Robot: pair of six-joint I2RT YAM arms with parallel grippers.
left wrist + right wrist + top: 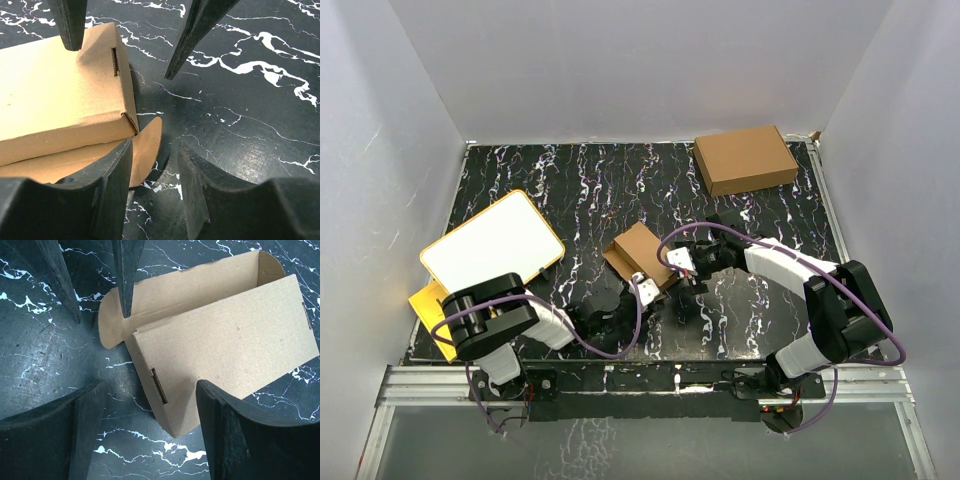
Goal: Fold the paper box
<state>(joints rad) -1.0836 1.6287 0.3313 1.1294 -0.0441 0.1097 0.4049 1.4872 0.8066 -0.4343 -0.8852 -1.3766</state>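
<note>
The paper box [640,255] is plain brown cardboard, partly folded, lying on the black marbled table. In the left wrist view the box [60,95] lies at the left, with a rounded flap [147,145] sticking up between my left gripper's fingers. My left gripper [155,185] is closing, just right of the box's corner. In the right wrist view the box [235,335] has its lid raised and a slot in the end wall. My right gripper [150,430] is open, and the box's near corner lies between its fingers. In the top view both grippers, left [642,292] and right [685,268], sit at the box's near side.
A larger ready-made brown box [745,158] stands at the back right. A white board with a yellow rim [492,245] lies at the left, with a yellow sheet [428,305] under its near corner. The table's near edge runs along the arm bases.
</note>
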